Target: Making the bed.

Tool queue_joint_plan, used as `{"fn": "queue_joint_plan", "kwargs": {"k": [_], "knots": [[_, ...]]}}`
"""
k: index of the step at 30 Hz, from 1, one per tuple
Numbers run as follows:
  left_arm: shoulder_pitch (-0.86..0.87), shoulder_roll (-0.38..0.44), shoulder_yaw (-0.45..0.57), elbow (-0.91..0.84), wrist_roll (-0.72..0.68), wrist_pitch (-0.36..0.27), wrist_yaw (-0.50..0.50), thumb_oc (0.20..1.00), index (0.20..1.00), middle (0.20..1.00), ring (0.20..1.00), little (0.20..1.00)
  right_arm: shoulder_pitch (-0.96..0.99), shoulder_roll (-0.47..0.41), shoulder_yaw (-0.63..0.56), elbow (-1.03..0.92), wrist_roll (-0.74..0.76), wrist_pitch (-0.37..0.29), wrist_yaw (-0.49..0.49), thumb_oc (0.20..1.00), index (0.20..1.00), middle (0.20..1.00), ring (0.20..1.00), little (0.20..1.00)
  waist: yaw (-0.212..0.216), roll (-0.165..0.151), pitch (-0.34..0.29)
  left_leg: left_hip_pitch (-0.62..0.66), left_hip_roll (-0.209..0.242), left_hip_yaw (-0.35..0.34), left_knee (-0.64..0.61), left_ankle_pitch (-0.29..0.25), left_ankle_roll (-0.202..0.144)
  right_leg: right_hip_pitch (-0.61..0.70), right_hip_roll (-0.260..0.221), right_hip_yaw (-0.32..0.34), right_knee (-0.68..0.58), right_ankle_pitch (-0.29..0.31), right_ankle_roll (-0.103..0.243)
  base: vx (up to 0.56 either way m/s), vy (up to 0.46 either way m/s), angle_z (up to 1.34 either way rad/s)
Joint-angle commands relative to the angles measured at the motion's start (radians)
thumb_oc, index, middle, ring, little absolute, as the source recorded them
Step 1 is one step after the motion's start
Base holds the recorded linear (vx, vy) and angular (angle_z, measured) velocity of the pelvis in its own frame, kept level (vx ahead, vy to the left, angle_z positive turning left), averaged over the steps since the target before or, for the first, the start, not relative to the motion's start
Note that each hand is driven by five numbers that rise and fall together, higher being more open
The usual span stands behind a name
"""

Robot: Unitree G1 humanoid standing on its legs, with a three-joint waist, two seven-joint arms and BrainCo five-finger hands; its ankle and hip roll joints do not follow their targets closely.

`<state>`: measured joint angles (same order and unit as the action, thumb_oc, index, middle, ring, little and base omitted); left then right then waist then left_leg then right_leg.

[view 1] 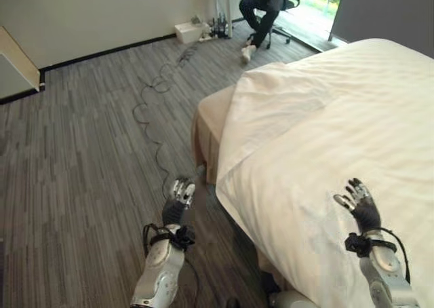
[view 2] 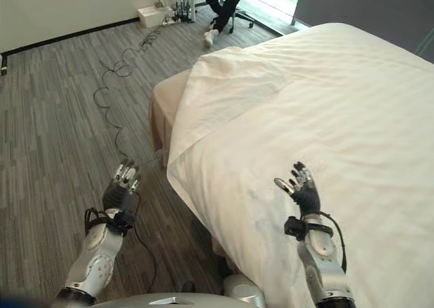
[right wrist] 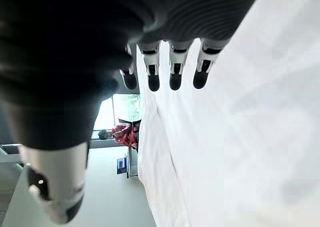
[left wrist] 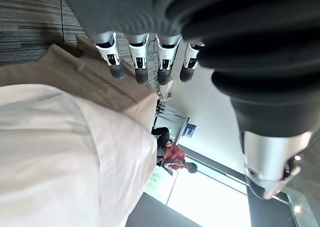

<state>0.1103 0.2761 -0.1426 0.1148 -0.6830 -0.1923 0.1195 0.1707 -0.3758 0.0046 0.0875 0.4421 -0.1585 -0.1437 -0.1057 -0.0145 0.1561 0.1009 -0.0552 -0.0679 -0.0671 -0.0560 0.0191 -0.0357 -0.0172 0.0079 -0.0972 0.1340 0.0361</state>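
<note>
The right hand [view 2: 304,191] hovers over the cream duvet [view 2: 325,118] with fingers straight and relaxed, grasping nothing. The left hand [view 2: 121,189] hangs over the carpet [view 2: 54,118] just beside the bed [view 2: 161,108], equally released.

The duvet covers most of the bed, its long axis running from about 7 o'clock near the robot up toward 1 o'clock. Its corner at roughly 11 o'clock is folded back on itself [view 1: 271,94], leaving the tan mattress corner [view 1: 211,114] bare.

To do this step well, I would judge the left hand should go to that folded flap, pinch its free edge (not the layer beneath) and draw it out toward 10 o'clock over the bare corner, while the right hand presses flat to stop the whole cover sliding.

A seated person [view 1: 264,3] is well apart at 12 o'clock.
</note>
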Motion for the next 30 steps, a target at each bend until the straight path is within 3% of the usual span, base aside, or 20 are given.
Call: {"fn": "queue_joint_plan", "kwargs": {"k": [1, 2, 4, 6, 9, 11, 12, 14, 16, 18, 19, 20, 21, 23, 24, 25, 26, 27, 29, 30], "knots": [[-0.045, 0.025, 0.026, -0.03, 0.013, -0.051, 0.009, 1.0, 1.0, 1.0, 1.0, 1.0, -0.054, -0.019, -0.021, -0.066, 0.023, -0.088, -0.001, 1.0, 1.0, 1.0, 1.0, 1.0, 0.013, -0.038, 0.061, -0.173, 0.107, 0.176, 0.216, 0.062, -0.069, 0.079, -0.046, -0.101, 0.119, -0.211, 0.034, -0.22, 0.043, 0.61], [-0.061, 0.015, 0.022, -0.021, -0.005, -0.056, 0.011, 1.0, 1.0, 1.0, 1.0, 1.0, -0.065, -0.024, -0.018, -0.048, 0.025, -0.094, -0.015, 1.0, 1.0, 1.0, 1.0, 1.0, 0.009, -0.046, 0.077, -0.207, 0.155, 0.211, 0.256, 0.081, -0.087, 0.07, -0.07, -0.12, 0.132, -0.213, 0.035, -0.09, 0.081, 0.82], [-0.061, 0.008, 0.03, -0.024, -0.021, -0.063, 0.015, 1.0, 1.0, 1.0, 1.0, 1.0, -0.09, -0.03, -0.002, -0.033, 0.029, -0.088, -0.017, 1.0, 1.0, 1.0, 1.0, 1.0, 0.021, -0.046, 0.079, -0.176, 0.219, 0.205, 0.247, 0.076, -0.107, 0.071, -0.095, -0.14, 0.126, -0.201, 0.054, -0.05, 0.152, 1.04], [-0.046, 0.009, 0.031, -0.029, -0.024, -0.061, 0.012, 1.0, 1.0, 1.0, 1.0, 1.0, -0.081, -0.033, -0.001, -0.043, 0.024, -0.084, -0.014, 1.0, 1.0, 1.0, 1.0, 1.0, 0.026, -0.041, 0.069, -0.136, 0.249, 0.198, 0.214, 0.082, -0.114, 0.073, -0.103, -0.136, 0.122, -0.192, 0.069, 0.07, 0.224, 0.24], [-0.052, 0.019, 0.042, -0.033, -0.012, -0.074, 0.025, 1.0, 1.0, 1.0, 1.0, 1.0, -0.092, -0.047, -0.009, -0.022, 0.012, -0.089, -0.03, 1.0, 1.0, 1.0, 1.0, 1.0, 0.032, -0.012, 0.06, -0.122, 0.378, 0.129, 0.108, 0.179, -0.168, 0.081, -0.165, -0.12, 0.117, -0.195, 0.115, 0.08, 0.372, 0.02], [-0.052, 0.019, 0.042, -0.033, -0.012, -0.074, 0.026, 1.0, 1.0, 1.0, 1.0, 1.0, -0.092, -0.048, -0.009, -0.022, 0.013, -0.09, -0.03, 1.0, 1.0, 1.0, 1.0, 1.0, 0.031, -0.011, 0.062, -0.117, 0.379, 0.129, 0.103, 0.181, -0.169, 0.083, -0.164, -0.122, 0.117, -0.197, 0.115, 0.07, 0.331, 0.2], [-0.073, 0.032, 0.04, -0.026, -0.011, -0.08, 0.021, 1.0, 1.0, 1.0, 1.0, 1.0, -0.084, -0.056, -0.033, -0.018, 0.025, -0.095, -0.045, 1.0, 1.0, 1.0, 1.0, 1.0, 0.023, 0.019, 0.048, -0.131, 0.416, 0.127, 0.076, 0.218, -0.2, 0.106, -0.233, -0.13, 0.107, -0.188, 0.159, 0.11, 0.506, 0.05], [-0.081, 0.035, 0.034, -0.025, -0.012, -0.082, 0.02, 1.0, 1.0, 1.0, 1.0, 1.0, -0.081, -0.054, -0.043, -0.02, 0.033, -0.096, -0.05, 1.0, 1.0, 1.0, 1.0, 1.0, 0.021, 0.023, 0.044, -0.139, 0.406, 0.121, 0.091, 0.209, -0.203, 0.12, -0.256, -0.134, 0.102, -0.179, 0.17, 0.13, 0.503, 0.28], [-0.09, 0.042, 0.015, -0.031, -0.023, -0.082, 0.006, 1.0, 1.0, 1.0, 1.0, 1.0, -0.067, -0.044, -0.062, -0.024, 0.033, -0.091, -0.054, 1.0, 1.0, 1.0, 1.0, 1.0, 0.018, 0.022, 0.025, -0.143, 0.36, 0.133, 0.115, 0.138, -0.189, 0.14, -0.319, -0.139, 0.107, -0.152, 0.191, 0.19, 0.542, 0.77], [-0.096, 0.045, -0.005, -0.016, -0.021, -0.072, -0.007, 1.0, 1.0, 1.0, 1.0, 1.0, -0.056, -0.044, -0.069, -0.02, -0.006, -0.077, -0.053, 1.0, 1.0, 1.0, 1.0, 1.0, 0.012, 0.006, 0.022, -0.142, 0.3, 0.13, 0.133, 0.078, -0.156, 0.122, -0.379, -0.121, 0.168, -0.064, 0.19, 0.19, 0.64, 0.29], [-0.092, 0.071, -0.007, -0.012, 0.007, -0.064, 0.002, 1.0, 1.0, 1.0, 1.0, 1.0, -0.075, -0.019, -0.043, -0.029, -0.003, -0.073, -0.056, 1.0, 1.0, 1.0, 1.0, 1.0, 0.017, 0.001, 0.039, -0.131, 0.233, 0.163, 0.152, 0.043, -0.105, 0.038, -0.435, -0.124, 0.278, 0.084, 0.153, 0.08, 0.461, 0.07], [-0.091, 0.072, -0.006, -0.013, 0.007, -0.064, 0.002, 1.0, 1.0, 1.0, 1.0, 1.0, -0.075, -0.019, -0.043, -0.029, -0.003, -0.073, -0.056, 1.0, 1.0, 1.0, 1.0, 1.0, 0.019, -0.001, 0.038, -0.132, 0.231, 0.166, 0.153, 0.042, -0.104, 0.033, -0.437, -0.119, 0.282, 0.083, 0.154, 0.03, 0.59, -0.09], [-0.087, 0.091, -0.002, -0.019, 0.029, -0.064, 0.011, 1.0, 1.0, 1.0, 1.0, 1.0, -0.075, 0.004, -0.014, -0.037, 0.033, -0.078, -0.029, 1.0, 1.0, 1.0, 1.0, 1.0, 0.012, 0.015, 0.059, -0.122, 0.217, 0.176, 0.144, 0.045, -0.083, -0.015, -0.407, -0.098, 0.381, 0.06, 0.135, 0.02, 0.43, -0.26], [-0.096, 0.109, -0.016, 0.003, 0.052, -0.051, -0.024, 1.0, 1.0, 1.0, 1.0, 1.0, -0.044, 0.006, 0.026, -0.016, 0.031, -0.065, 0.038, 1.0, 1.0, 1.0, 1.0, 1.0, -0.027, 0.033, 0.066, -0.105, 0.176, 0.131, 0.098, 0.071, -0.054, -0.102, -0.15, 0.083, 0.577, -0.07, 0.116, 0.1, 0.64, -0.47], [-0.093, 0.105, -0.012, -0.003, 0.068, -0.049, -0.035, 1.0, 1.0, 1.0, 1.0, 1.0, -0.019, 0.001, 0.063, -0.027, 0.02, -0.058, 0.067, 1.0, 1.0, 1.0, 1.0, 1.0, -0.035, 0.038, 0.085, -0.08, 0.145, 0.117, 0.069, 0.071, -0.031, -0.147, -0.059, 0.028, 0.67, -0.141, 0.114, 0.09, 0.466, -0.2], [-0.093, 0.105, -0.011, -0.004, 0.068, -0.048, -0.035, 1.0, 1.0, 1.0, 1.0, 1.0, -0.019, 0.0, 0.063, -0.027, 0.02, -0.058, 0.067, 1.0, 1.0, 1.0, 1.0, 1.0, -0.037, 0.037, 0.083, -0.082, 0.145, 0.115, 0.067, 0.073, -0.032, -0.15, -0.06, 0.026, 0.673, -0.142, 0.114, 0.06, 0.442, 0.28], [-0.086, 0.092, -0.005, -0.001, 0.082, -0.052, -0.015, 1.0, 1.0, 1.0, 1.0, 1.0, -0.011, 0.023, 0.091, -0.044, 0.059, -0.062, 0.092, 1.0, 1.0, 1.0, 1.0, 1.0, -0.026, 0.039, 0.089, -0.074, 0.131, 0.143, 0.061, 0.069, -0.022, -0.153, -0.081, -0.072, 0.655, -0.176, 0.074, 0.11, 0.241, 0.62], [-0.072, 0.081, -0.002, 0.008, 0.083, -0.048, -0.019, 1.0, 1.0, 1.0, 1.0, 1.0, 0.005, 0.019, 0.116, -0.033, 0.058, -0.045, 0.121, 1.0, 1.0, 1.0, 1.0, 1.0, -0.035, 0.029, 0.077, -0.058, 0.11, 0.131, 0.05, 0.06, -0.021, -0.145, -0.022, -0.091, 0.565, -0.242, 0.06, 0.17, 0.25, 0.42], [-0.062, 0.075, -0.004, 0.004, 0.071, -0.049, -0.027, 1.0, 1.0, 1.0, 1.0, 1.0, 0.011, 0.015, 0.125, -0.035, 0.063, -0.039, 0.132, 1.0, 1.0, 1.0, 1.0, 1.0, -0.033, 0.016, 0.07, -0.05, 0.095, 0.127, 0.048, 0.054, -0.022, -0.113, 0.009, -0.077, 0.467, -0.239, 0.058, 0.15, 0.047, 0.13], [-0.05, 0.07, -0.005, 0.01, 0.063, -0.05, -0.028, 1.0, 1.0, 1.0, 1.0, 1.0, 0.017, 0.005, 0.146, -0.03, 0.074, -0.033, 0.145, 1.0, 1.0, 1.0, 1.0, 1.0, -0.015, -0.015, 0.052, -0.068, 0.059, 0.12, 0.053, 0.051, -0.022, -0.045, 0.007, -0.059, 0.257, -0.227, 0.041, 0.1, -0.004, 0.12]]}}
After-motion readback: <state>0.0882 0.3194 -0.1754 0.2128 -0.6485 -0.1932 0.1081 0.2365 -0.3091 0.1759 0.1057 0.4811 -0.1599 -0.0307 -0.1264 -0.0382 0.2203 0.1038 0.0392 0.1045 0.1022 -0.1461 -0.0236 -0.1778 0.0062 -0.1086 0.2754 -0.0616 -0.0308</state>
